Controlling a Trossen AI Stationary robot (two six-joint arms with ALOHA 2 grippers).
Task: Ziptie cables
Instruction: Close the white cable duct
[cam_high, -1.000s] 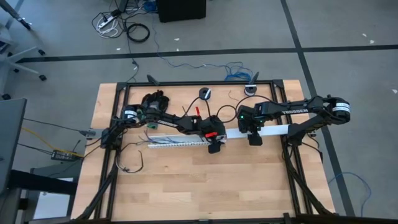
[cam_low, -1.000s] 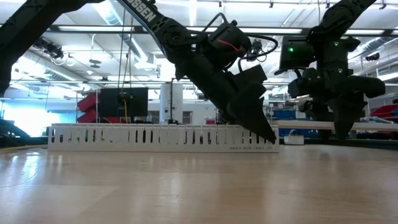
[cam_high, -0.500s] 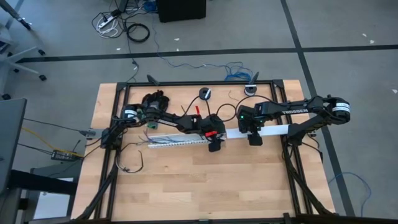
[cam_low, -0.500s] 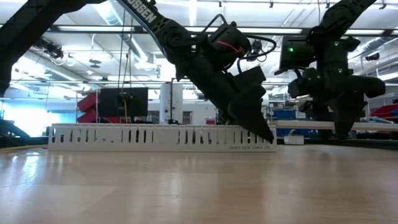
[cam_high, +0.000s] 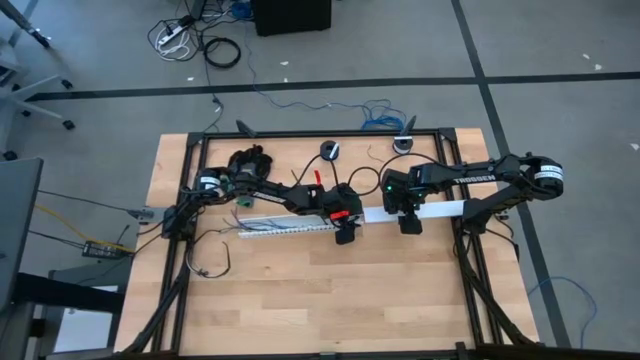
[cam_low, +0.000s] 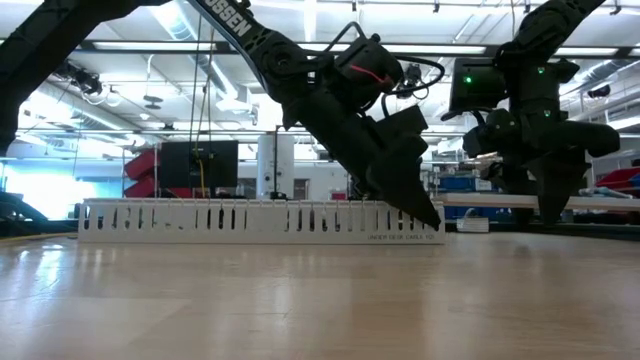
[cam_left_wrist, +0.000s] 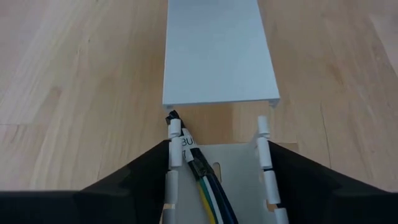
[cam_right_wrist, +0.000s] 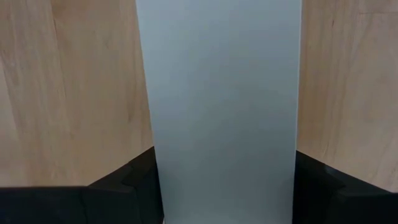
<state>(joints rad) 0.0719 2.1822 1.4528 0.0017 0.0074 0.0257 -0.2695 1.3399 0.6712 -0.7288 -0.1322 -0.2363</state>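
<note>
Two grippers on white duct (cam_low: 260, 220), left jaws straddling its slotted end, right jaws clamping cover (cam_right_wrist: 217, 106), "TROSSEN" on arm.

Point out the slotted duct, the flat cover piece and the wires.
slotted duct (cam_low: 240, 222), low view, slotted side wall.
flat cover (cam_left_wrist: 217, 50), left wrist view, middle of its top face.
wires (cam_left_wrist: 208, 186), left wrist view, coloured strands inside the duct.

The left tool (cam_low: 425, 212) has pulled slightly back along the slotted duct (cam_low: 250, 222).
</note>
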